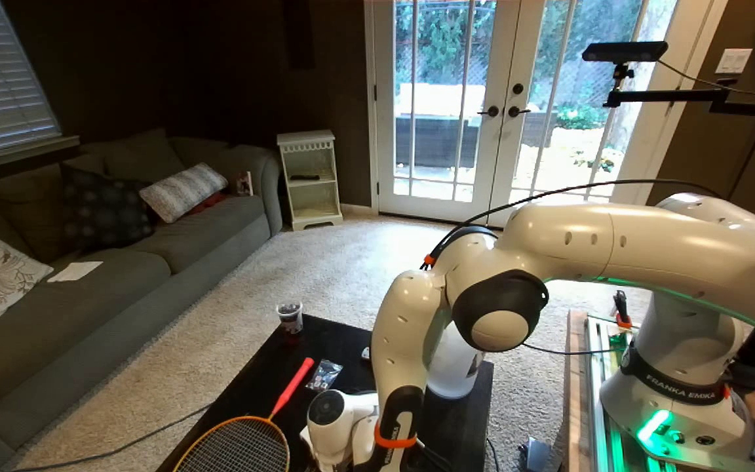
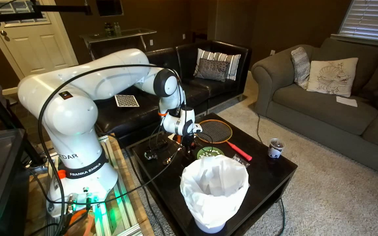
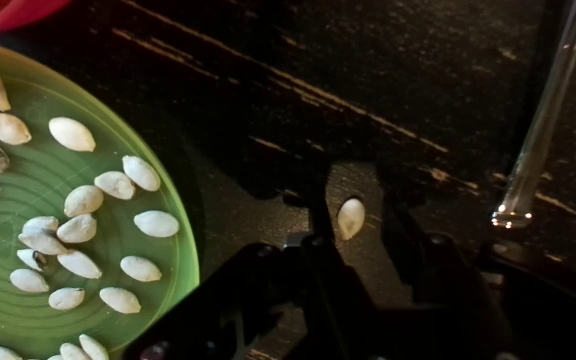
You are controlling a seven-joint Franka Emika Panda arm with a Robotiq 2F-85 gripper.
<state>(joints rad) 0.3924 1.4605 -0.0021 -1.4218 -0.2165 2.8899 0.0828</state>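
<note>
1. 1 seed (image 3: 351,219) is seen on the surface (image 3: 298,120) between narrowly parted jaws; through uneven closing, it could be squeezed out.
2. Beside them, the green plate (image 3: 183,265) could be nudged by sideways drift.

I am in a home's living room.
Around me I see a grey sofa (image 1: 122,314) and a black leather couch (image 2: 213,87), patterned throw pillows (image 2: 332,76) on both, and pale carpet (image 1: 246,288). Glass-paned double doors (image 1: 492,157) show me greenery (image 1: 444,33) outside, slatted blinds (image 1: 7,85) hang above the sofa, and a small white shelf unit (image 1: 315,196) stands by the sofa's end. The desk (image 2: 261,173) in front of me is a low, black coffee-table piece carrying a badminton racket (image 2: 214,131) and a cup (image 2: 275,149); a panelled door (image 2: 44,39) shows in an exterior view.
</note>
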